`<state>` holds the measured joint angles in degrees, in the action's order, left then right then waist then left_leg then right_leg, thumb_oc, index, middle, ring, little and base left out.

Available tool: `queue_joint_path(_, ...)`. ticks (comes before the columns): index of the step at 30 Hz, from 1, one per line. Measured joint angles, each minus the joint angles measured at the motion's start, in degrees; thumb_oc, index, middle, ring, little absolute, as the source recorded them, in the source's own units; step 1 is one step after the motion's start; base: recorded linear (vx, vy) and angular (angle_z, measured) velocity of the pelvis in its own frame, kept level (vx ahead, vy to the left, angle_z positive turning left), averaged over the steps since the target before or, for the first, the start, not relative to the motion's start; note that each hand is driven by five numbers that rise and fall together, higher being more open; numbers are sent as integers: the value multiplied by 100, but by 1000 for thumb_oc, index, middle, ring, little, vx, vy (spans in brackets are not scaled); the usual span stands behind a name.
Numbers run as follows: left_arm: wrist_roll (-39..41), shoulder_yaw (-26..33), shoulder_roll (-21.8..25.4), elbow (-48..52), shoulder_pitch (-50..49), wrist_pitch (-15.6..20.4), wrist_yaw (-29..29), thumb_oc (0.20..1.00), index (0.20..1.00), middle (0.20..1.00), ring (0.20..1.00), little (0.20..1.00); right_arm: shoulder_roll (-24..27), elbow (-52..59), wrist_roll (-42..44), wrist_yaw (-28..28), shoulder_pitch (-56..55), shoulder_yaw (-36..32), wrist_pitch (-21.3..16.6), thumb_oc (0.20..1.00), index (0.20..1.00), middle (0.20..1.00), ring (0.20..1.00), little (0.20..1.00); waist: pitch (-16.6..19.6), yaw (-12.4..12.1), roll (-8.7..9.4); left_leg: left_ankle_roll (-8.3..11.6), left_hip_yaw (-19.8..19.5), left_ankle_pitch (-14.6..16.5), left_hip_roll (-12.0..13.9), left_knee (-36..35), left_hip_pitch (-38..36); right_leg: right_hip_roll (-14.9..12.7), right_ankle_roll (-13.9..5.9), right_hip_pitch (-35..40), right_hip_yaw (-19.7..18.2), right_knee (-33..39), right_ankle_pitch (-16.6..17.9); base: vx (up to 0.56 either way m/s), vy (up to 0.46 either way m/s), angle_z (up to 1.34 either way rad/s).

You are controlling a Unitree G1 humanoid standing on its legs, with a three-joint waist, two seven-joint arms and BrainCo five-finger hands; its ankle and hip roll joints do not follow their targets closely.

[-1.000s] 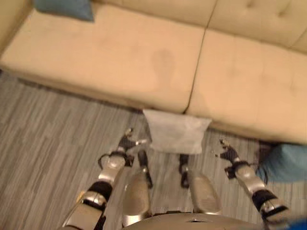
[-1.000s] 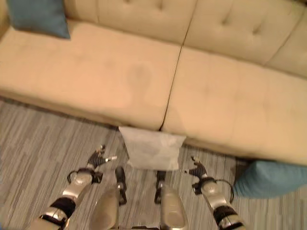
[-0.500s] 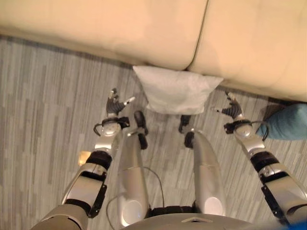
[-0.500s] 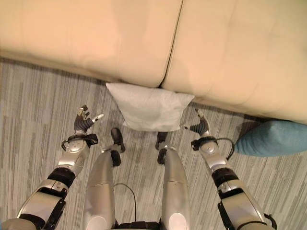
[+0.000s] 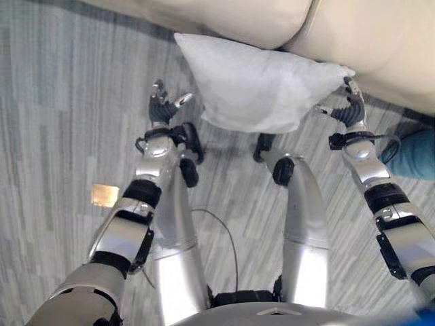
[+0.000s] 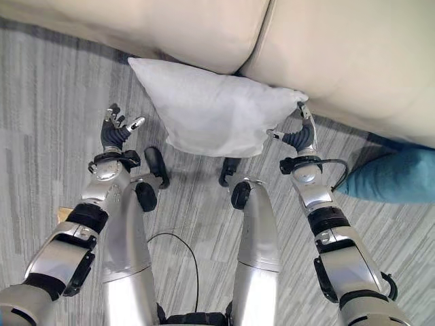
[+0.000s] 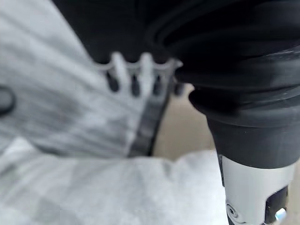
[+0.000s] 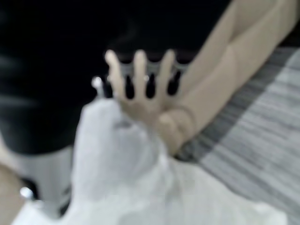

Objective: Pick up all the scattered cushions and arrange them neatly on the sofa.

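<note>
A white cushion (image 5: pixel 262 85) lies on the grey floor against the front of the beige sofa (image 6: pixel 340 47). My left hand (image 5: pixel 162 107) is open, a short gap off the cushion's left edge. My right hand (image 5: pixel 350 109) is open at the cushion's right corner, its fingertips close to or touching the cloth. In the left wrist view my fingers (image 7: pixel 136 75) are spread above the white cushion (image 7: pixel 117 187). In the right wrist view straight fingers (image 8: pixel 140 70) reach past the white cushion (image 8: pixel 140 178). A blue cushion (image 6: pixel 394 176) lies on the floor at the right.
The sofa's seat edge (image 5: pixel 272 20) runs across the far side, right behind the white cushion. A small tan square (image 5: pixel 104 195) lies on the striped floor to my left. Open floor stretches to the left of my left arm.
The camera has tipped downward, so most of the sofa has slid out of the top. Both hands have moved down, staying at the white cushion's two sides.
</note>
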<state>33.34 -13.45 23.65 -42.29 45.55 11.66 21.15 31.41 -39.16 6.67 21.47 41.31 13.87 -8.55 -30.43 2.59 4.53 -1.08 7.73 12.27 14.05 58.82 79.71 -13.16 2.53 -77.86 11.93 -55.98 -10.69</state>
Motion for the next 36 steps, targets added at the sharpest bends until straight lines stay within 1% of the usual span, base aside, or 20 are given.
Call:
queue_joint_path(2, 111, -28, 22, 5, 87, -1, 12, 1000, 1000, 1000, 1000, 1000, 88, 71, 0, 2, -19, 27, -4, 1000, 1000, 1000, 1000, 1000, 4, 21, 11, -76, 5, 92, 53, 237, 134, 8, -13, -137, -50, -168, -40, 58, 38, -12)
queue_joint_path(5, 146, -153, 124, 4, 267, -9, 59, 1000, 1000, 1000, 1000, 1000, 139, 108, 78, 15, -11, -37, 7, 1000, 1000, 1000, 1000, 1000, 1, 80, 37, -122, 24, 195, 95, 497, 339, 16, -11, -357, -142, -376, -60, 53, 56, -10)
queue_joint_path(6, 157, -243, 210, 9, 332, -12, 62, 1000, 1000, 1000, 1000, 1000, 151, 161, 106, 19, -17, -34, 21, 1000, 1000, 1000, 1000, 1000, -2, 120, 47, -110, 33, 252, 129, 651, 440, 28, -32, -483, -195, -477, -80, 45, 28, -27)
queue_joint_path(7, 167, -343, 341, 9, 489, -17, 94, 1000, 1000, 1000, 1000, 1000, 271, 307, 105, 19, -24, -30, 4, 1000, 1000, 1000, 1000, 1000, -13, 128, 65, -202, 94, 377, 216, 843, 603, 88, -41, -703, -305, -603, -78, 34, 14, -30)
queue_joint_path(9, 206, -349, 387, 25, 640, -16, 146, 1000, 1000, 1000, 1000, 1000, 327, 305, 121, 19, -14, -16, 15, 1000, 1000, 1000, 1000, 1000, -19, 166, 74, -220, 119, 451, 268, 1012, 759, 93, -51, -875, -350, -702, -70, 34, 19, -23)
queue_joint_path(11, 301, -370, 393, 55, 780, -3, 164, 1000, 1000, 1000, 1000, 1000, 335, 337, 187, 19, -28, 0, 16, 1000, 1000, 1000, 1000, 1000, -24, 255, 72, -246, 107, 521, 302, 1234, 944, 94, -58, -1048, -395, -894, -96, 30, 17, -7)
queue_joint_path(14, 440, -593, 335, 64, 929, -4, 171, 1000, 1000, 1000, 1000, 1000, 366, 338, 278, 16, 135, 118, 16, 1000, 1000, 1000, 1000, 1000, -33, 297, 76, -272, 137, 649, 349, 1497, 1105, 109, -93, -1268, -510, -1117, -139, 26, -2, -9)
queue_joint_path(17, 564, -759, 334, 113, 1142, -3, 176, 1000, 1000, 1000, 1000, 1000, 583, 322, 359, -37, 476, 427, 18, 1000, 1000, 1000, 1000, 1000, -97, 270, 75, -317, 145, 751, 414, 1763, 1258, 130, -104, -1457, -579, -1349, -173, 20, 20, -8)
queue_joint_path(20, 608, -855, 332, 128, 1141, -3, 174, 1000, 1000, 1000, 1000, 1000, 569, 329, 528, -113, 633, 507, 9, 1000, 1000, 1000, 1000, 1000, -103, 238, 72, -317, 143, 762, 424, 1810, 1260, 138, -100, -1459, -597, -1383, -178, 34, -2, -2)
queue_joint_path(24, 610, -961, 193, 173, 1115, -3, 182, 1000, 1000, 1000, 1000, 1000, 565, 306, 688, -117, 812, 699, 15, 1000, 1000, 1000, 1000, 1000, -103, 156, 72, -325, 129, 798, 465, 1935, 1255, 168, -101, -1446, -610, -1462, -177, 19, -9, -5)
queue_joint_path(25, 649, -1029, 137, 173, 1112, -4, 186, 1000, 1000, 1000, 1000, 1000, 547, 188, 724, -126, 889, 905, 13, 1000, 1000, 1000, 1000, 1000, -104, 111, 71, -346, 128, 821, 487, 1997, 1230, 197, -98, -1425, -626, -1514, -179, 22, -4, -6)
queue_joint_path(30, 812, -1133, 27, 173, 1065, -5, 246, 1000, 1000, 1000, 1000, 1000, 413, -75, 774, -116, 1240, 1182, 50, 1000, 1000, 1000, 1000, 1000, -97, 83, 56, -347, 144, 822, 490, 2023, 1127, 180, -107, -1336, -661, -1543, -162, 0, 0, 0)
queue_joint_path(31, 833, -1138, -16, 173, 1057, 4, 317, 1000, 1000, 1000, 1000, 1000, 216, -163, 778, -91, 1345, 1238, 96, 1000, 1000, 1000, 1000, 1000, -99, 76, 50, -347, 138, 821, 483, 2027, 1119, 184, -108, -1327, -664, -1545, -149, 0, 0, 0)
queue_joint_path(32, 843, -1132, -63, 172, 1057, 3, 350, 1000, 1000, 1000, 1000, 1000, 152, -266, 785, -78, 1413, 1232, 110, 1000, 1000, 1000, 1000, 1000, -99, 107, 50, -343, 135, 824, 488, 2028, 1109, 190, -111, -1322, -665, -1545, -150, 0, 0, 0)
queue_joint_path(35, 1028, -1129, -278, 170, 1059, 53, 438, 1000, 1000, 1000, 1000, 1000, -220, -477, 854, 18, 1546, 1284, 136, 1000, 1000, 1000, 1000, 1000, -99, 52, 34, -340, 144, 821, 492, 2026, 1056, 202, -95, -1310, -686, -1585, -151, 0, 0, 0)
queue_joint_path(36, 1057, -1129, -287, 171, 1060, 54, 438, 1000, 1000, 1000, 1000, 1000, -212, -514, 877, 24, 1561, 1309, 136, 1000, 1000, 1000, 1000, 1000, -99, 38, 34, -336, 147, 817, 494, 2026, 1045, 202, -93, -1309, -690, -1594, -157, 0, 0, 0)
